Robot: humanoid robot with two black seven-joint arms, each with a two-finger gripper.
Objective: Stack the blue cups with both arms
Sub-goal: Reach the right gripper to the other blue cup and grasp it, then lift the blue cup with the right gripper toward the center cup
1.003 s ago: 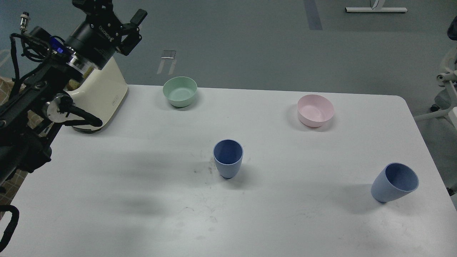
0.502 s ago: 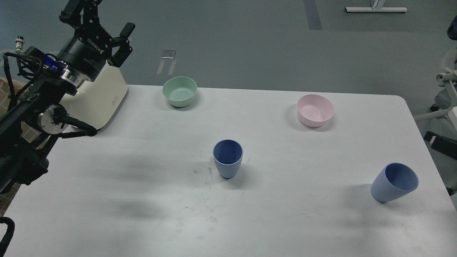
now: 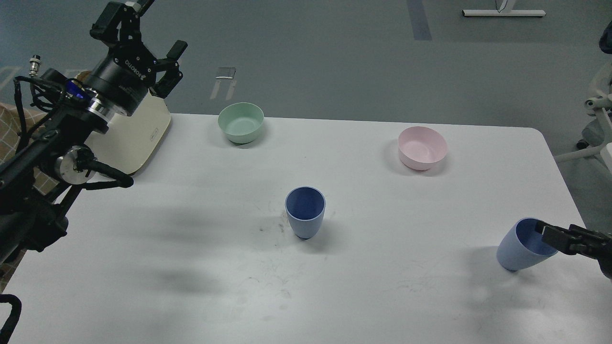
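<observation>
Reach step, judged: R gripper at rim of upright blue cup nr worktop's right edge, finger state can't tell; L gripper fingers apart, empty, far-left corner; upright blue cup mid-worktop; next needs firm rim grip.

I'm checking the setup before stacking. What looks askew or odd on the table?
The blue cup at the right sits upright, its mouth facing up, like the center blue cup. The table does show dark scuffs near the center cup.
</observation>
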